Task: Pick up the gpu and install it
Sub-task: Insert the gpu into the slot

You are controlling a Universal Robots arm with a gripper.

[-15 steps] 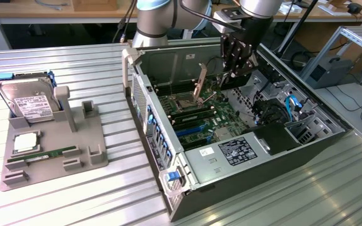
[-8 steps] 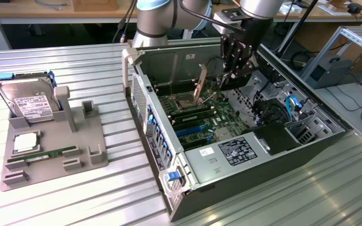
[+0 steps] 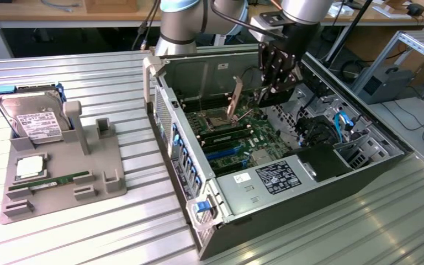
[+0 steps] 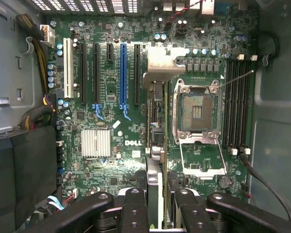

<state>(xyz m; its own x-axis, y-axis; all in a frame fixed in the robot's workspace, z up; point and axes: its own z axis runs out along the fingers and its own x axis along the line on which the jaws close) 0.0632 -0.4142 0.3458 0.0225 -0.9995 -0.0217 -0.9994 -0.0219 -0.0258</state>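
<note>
Black gripper [image 4: 157, 208] fingers [image 4: 136, 211] are clamped narrowly on the gpu [image 4: 155, 170], one on each face. The wrist view shows the card edge-on, running away from the gripper to its silver bracket [image 4: 162, 65]. Beneath the gripper lies the green motherboard [image 4: 106, 170]. The gpu hangs over the strip between the row of slots, with the blue slot [image 4: 123, 73] near one face, and the open CPU socket [image 4: 196, 109] just beside the other face. I cannot tell whether the card touches the board. In the exterior view the gripper [image 3: 275, 88] reaches down into the open case [image 3: 308, 182], with the dark gpu [image 3: 269, 100] held upright below it. Well apart from the gripper, on the exterior view's left, a gray holder [image 3: 101, 176] on the bench [image 3: 86, 243] carries a hard drive [image 3: 31, 118] and a RAM stick [image 3: 50, 181].
</note>
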